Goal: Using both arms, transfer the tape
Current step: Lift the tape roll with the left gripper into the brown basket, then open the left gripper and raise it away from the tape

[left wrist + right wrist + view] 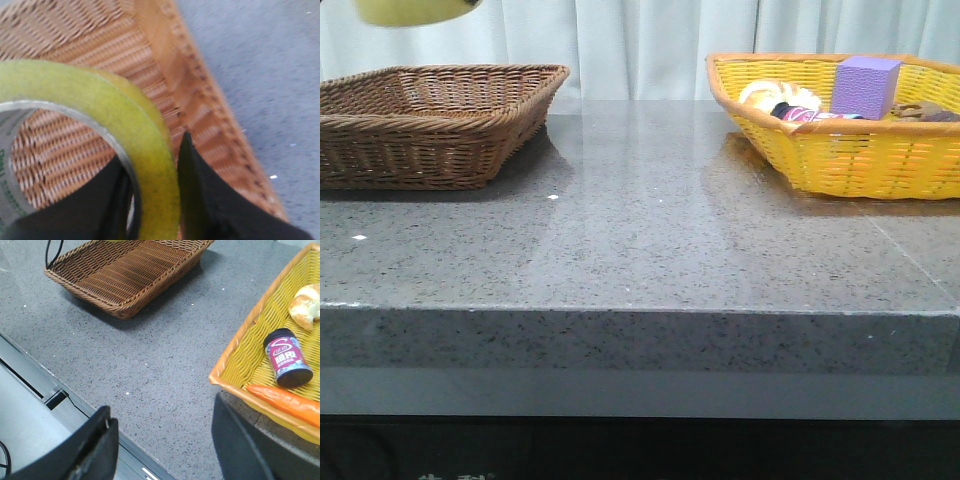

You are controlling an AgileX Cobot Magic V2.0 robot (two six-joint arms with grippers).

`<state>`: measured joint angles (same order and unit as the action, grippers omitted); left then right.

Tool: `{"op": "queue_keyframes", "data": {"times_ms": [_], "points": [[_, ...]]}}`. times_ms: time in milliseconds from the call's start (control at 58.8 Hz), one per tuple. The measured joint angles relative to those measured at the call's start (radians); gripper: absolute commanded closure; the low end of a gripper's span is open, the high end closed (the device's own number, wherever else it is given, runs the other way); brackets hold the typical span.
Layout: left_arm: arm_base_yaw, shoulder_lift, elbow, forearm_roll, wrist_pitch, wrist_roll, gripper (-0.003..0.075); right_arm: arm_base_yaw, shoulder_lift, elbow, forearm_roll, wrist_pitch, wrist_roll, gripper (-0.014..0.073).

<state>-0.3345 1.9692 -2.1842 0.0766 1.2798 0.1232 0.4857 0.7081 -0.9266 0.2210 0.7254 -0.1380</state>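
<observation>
Closest to us, our left gripper point(155, 200) pinches the tape point(125, 135): one dark finger point(210, 200) lies against the yellow outer band and the other sits inside the core, so the roll's wall is clamped between them. The white inner core with green lettering shows just beside the inner finger. Beyond those fingertips, seen through and past the ring, lies the woven floor and rim of the brown basket point(190, 95), with the roll held above it and not touching it as far as we can tell. In the front view only the tape's yellow underside shows at the top edge, over that basket's far left. Our right gripper point(162, 440) has its fingers spread wide apart with nothing between them, hanging over the grey table point(150, 360) near its front edge. Just beside its right finger sits the corner of the yellow basket point(235, 360), holding an orange carrot point(285, 400), a dark jar point(287, 357), and farther off a bread roll point(306, 305).
</observation>
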Motion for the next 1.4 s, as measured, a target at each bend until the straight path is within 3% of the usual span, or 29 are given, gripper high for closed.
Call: {"op": "queue_keyframes", "data": {"times_ms": [340,408,545,613,970,1191,1395], "points": [[0.049,0.156,0.031,-0.023,-0.009,0.000,0.0533,0.000,0.000,0.000,0.000,0.000,0.000,0.0150],[0.049,0.184,0.031,-0.023,-0.009,0.000,0.0476,0.000,0.000,0.000,0.000,0.000,0.000,0.0150],[0.049,0.207,0.031,-0.030,-0.029,0.000,0.0285,0.000,0.000,0.000,0.000,0.000,0.000,0.0150],[0.049,0.207,0.031,-0.033,-0.029,0.000,0.0244,0.000,0.000,0.000,0.000,0.000,0.000,0.0150],[0.049,0.142,-0.008,-0.064,-0.029,0.000,0.0248,0.000,0.000,0.000,0.000,0.000,0.000,0.0150],[0.049,-0.048,-0.006,-0.117,-0.025,-0.026,0.0248,0.000,0.000,0.000,0.000,0.000,0.000,0.0150],[0.047,-0.271,0.125,-0.158,-0.020,-0.034,0.0248,0.000,0.000,0.000,0.000,0.000,0.000,0.0150]]}}
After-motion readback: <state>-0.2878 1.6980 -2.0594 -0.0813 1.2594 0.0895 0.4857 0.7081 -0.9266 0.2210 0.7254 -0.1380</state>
